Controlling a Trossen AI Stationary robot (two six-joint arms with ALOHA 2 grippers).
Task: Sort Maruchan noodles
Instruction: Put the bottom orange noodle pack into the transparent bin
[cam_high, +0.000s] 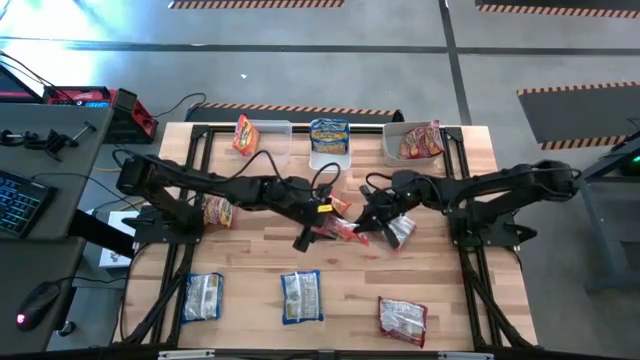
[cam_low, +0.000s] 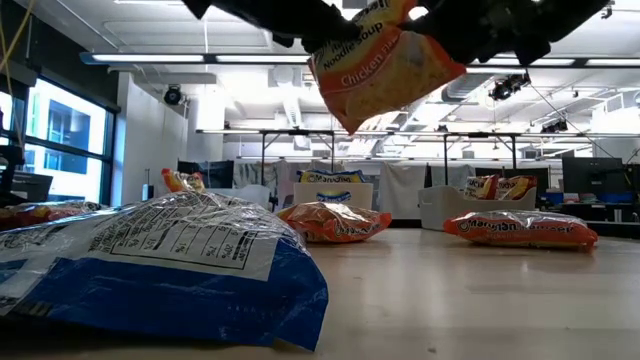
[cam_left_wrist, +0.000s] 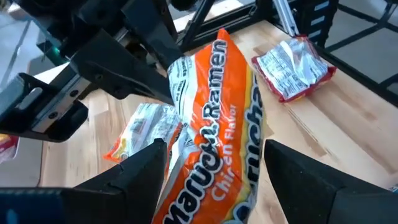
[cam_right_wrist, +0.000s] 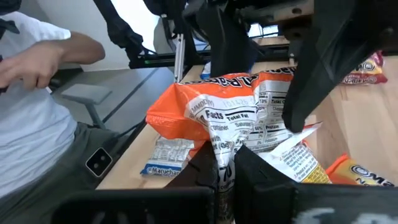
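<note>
High view: at counter centre, the right claw is closed, gripping the orange packet lifted off the surface. The left claw, at its 9 o'clock, stands open around the packet's other end.

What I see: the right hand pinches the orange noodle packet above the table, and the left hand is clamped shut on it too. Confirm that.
Not quite. The left hand is open: in the left wrist view its fingers stand apart on either side of the orange noodle packet. The right hand does pinch it above the table.
</note>
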